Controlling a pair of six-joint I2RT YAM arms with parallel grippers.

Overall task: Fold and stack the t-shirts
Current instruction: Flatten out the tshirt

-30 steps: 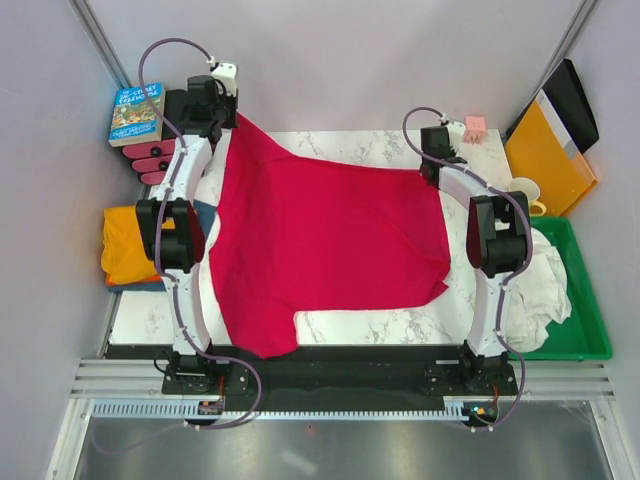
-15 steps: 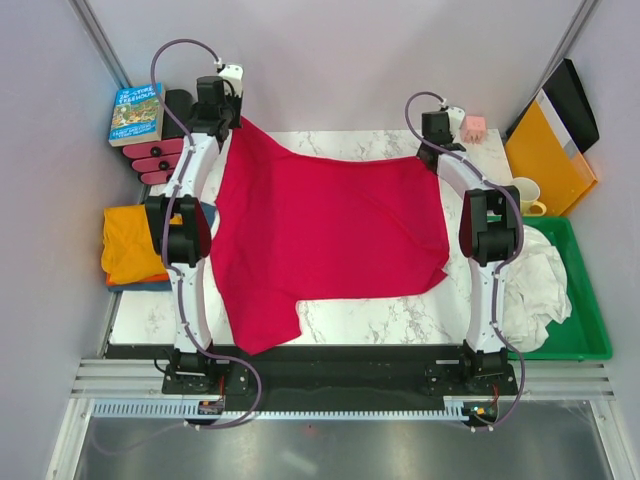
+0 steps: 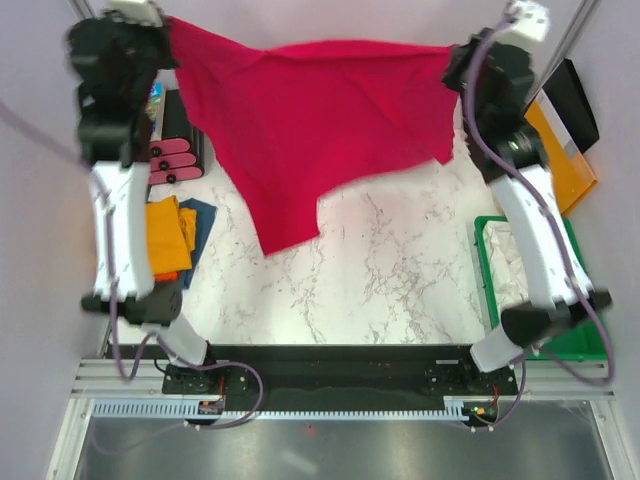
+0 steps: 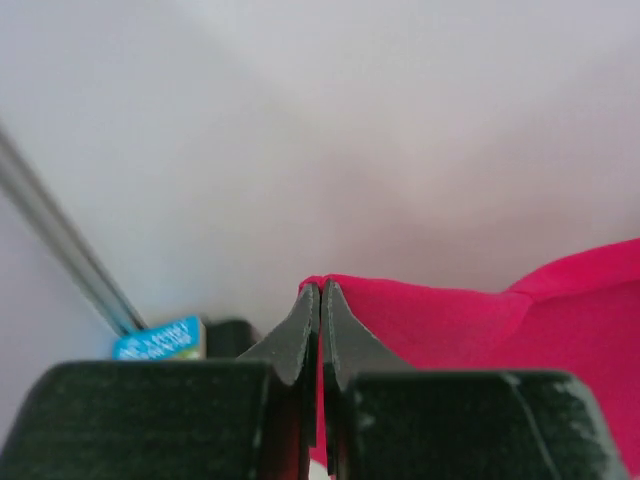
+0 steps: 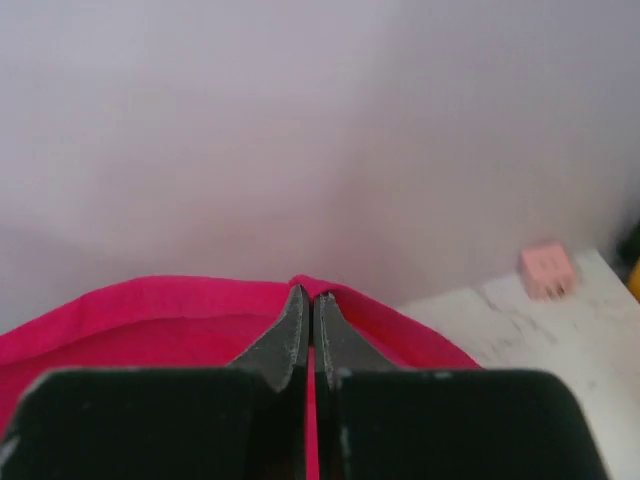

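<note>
Top external view: holds crimson t-shirt [image 3: 320, 130] high above desk [image 3: 400, 270] with jaws pinched tight on both top corners, likely to flatten it for folding.

— What is the left gripper [image 4: 321, 292] doing?
— It is pinching the edge of the crimson t-shirt [image 4: 470, 325], jaws pressing together on the cloth.
— And the fabric?
— It is spreading off rightward. A blue book [image 4: 160, 340] is showing low left, beside a slanting metal post [image 4: 60, 240].
</note>
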